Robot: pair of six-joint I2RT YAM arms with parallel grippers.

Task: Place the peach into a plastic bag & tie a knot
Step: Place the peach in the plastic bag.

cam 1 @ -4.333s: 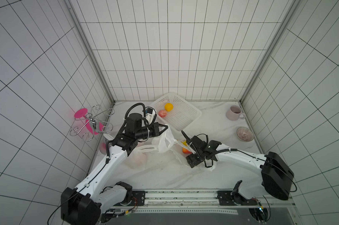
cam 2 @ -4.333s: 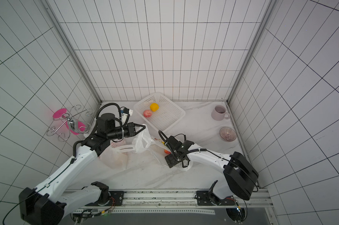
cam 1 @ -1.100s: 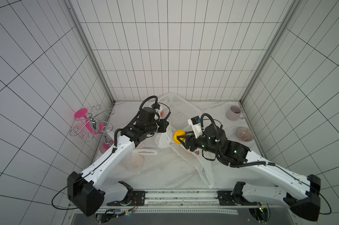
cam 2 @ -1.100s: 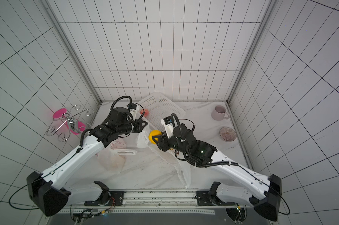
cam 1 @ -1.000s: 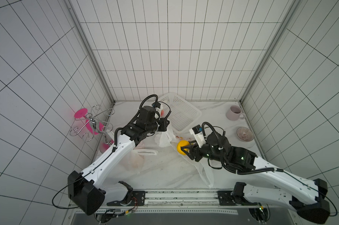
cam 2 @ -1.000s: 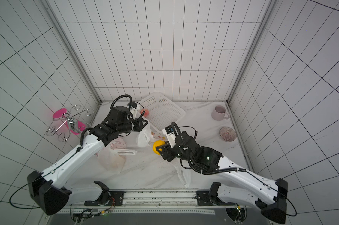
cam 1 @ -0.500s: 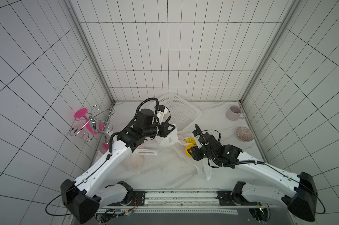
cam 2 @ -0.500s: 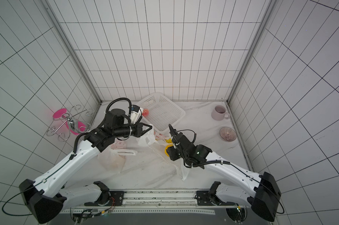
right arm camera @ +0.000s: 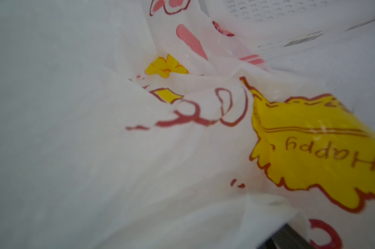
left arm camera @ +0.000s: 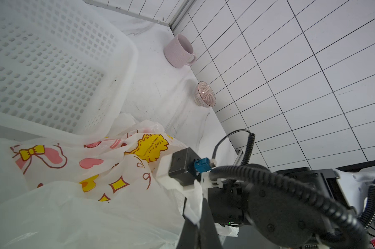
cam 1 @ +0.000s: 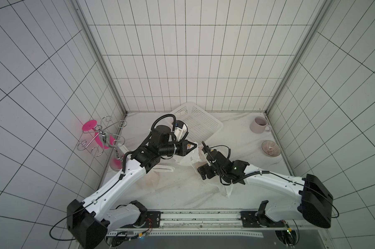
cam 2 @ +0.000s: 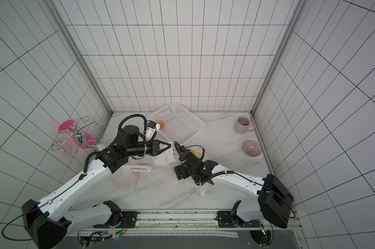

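The plastic bag [cam 1: 189,158] is white film printed with yellow and pink shapes and lies crumpled mid-table in both top views. My left gripper [cam 1: 193,146] is shut on the bag's upper edge and holds it up; the left wrist view shows film pinched between its jaws [left arm camera: 196,220]. My right gripper [cam 1: 201,157] is pushed into the bag [cam 2: 162,157], jaws spread wide, open. The right wrist view is filled by the bag's printed film [right arm camera: 182,129], with one dark finger [right arm camera: 285,237] at the edge. The peach is hidden in every view but the top right.
A white perforated basket [cam 1: 201,125] stands behind the bag, with a pink-red round fruit [cam 2: 160,124] in it. A pink mug [cam 1: 258,125] and a small bowl [cam 1: 270,147] sit at the right. A second bag [cam 1: 154,179] lies under my left arm. A wire rack [cam 1: 100,138] stands at the left.
My right gripper came down into the bag with a yellow round fruit, then spread its jaws; the fruit no longer shows. My left gripper kept its hold on the bag's edge.
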